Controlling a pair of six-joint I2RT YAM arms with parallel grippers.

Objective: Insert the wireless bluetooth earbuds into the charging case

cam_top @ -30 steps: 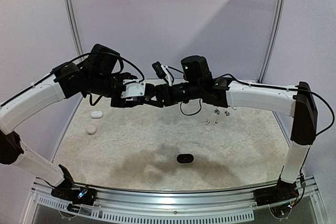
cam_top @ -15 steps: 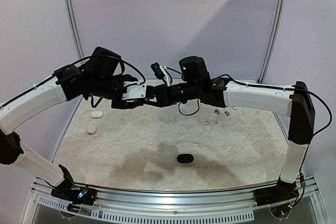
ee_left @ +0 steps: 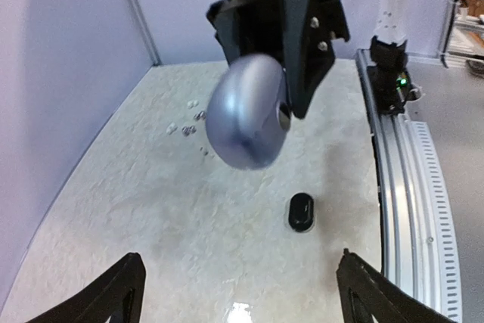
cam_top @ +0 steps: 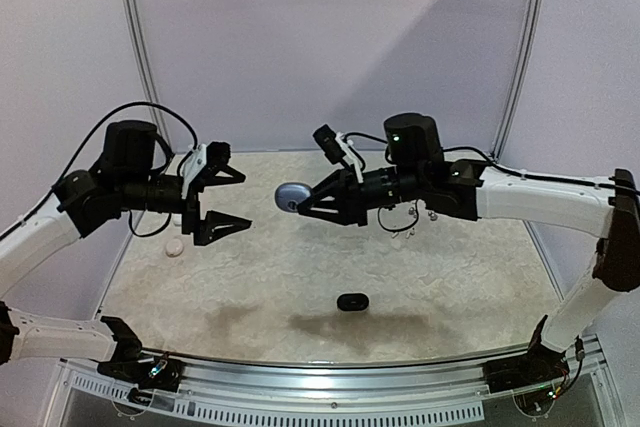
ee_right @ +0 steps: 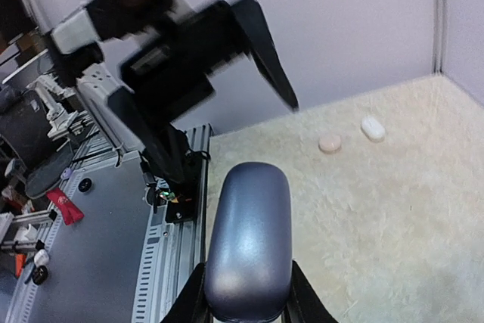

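At the far left of the top view a pinkish case (cam_top: 174,247) lies on the cream mat (cam_top: 300,267) near its left edge. My right wrist view shows it in the upper right of the frame, with a white case (ee_right: 373,128) just beside it and not touching.

Right of that, my left gripper (cam_top: 243,199) hangs in the air above the mat with its fingers spread wide and nothing between them. In its own wrist view only the two dark fingertips show, at the bottom corners.

Facing it at mid-frame is the silvery-grey charging case (cam_top: 292,197), lid closed, raised clear of the mat. My right gripper (cam_top: 305,201) is clamped on it, one finger on each side of its end. The two grippers are apart, with open air between the case and my left fingers.

Lower, near the middle of the frame, a black case (cam_top: 352,301) rests flat on the mat, well apart from both arms.

The earbuds (ee_left: 198,116) lie loose on the mat as a small scatter at centre left of my left wrist view, beyond the held case; none is in any case that I can see
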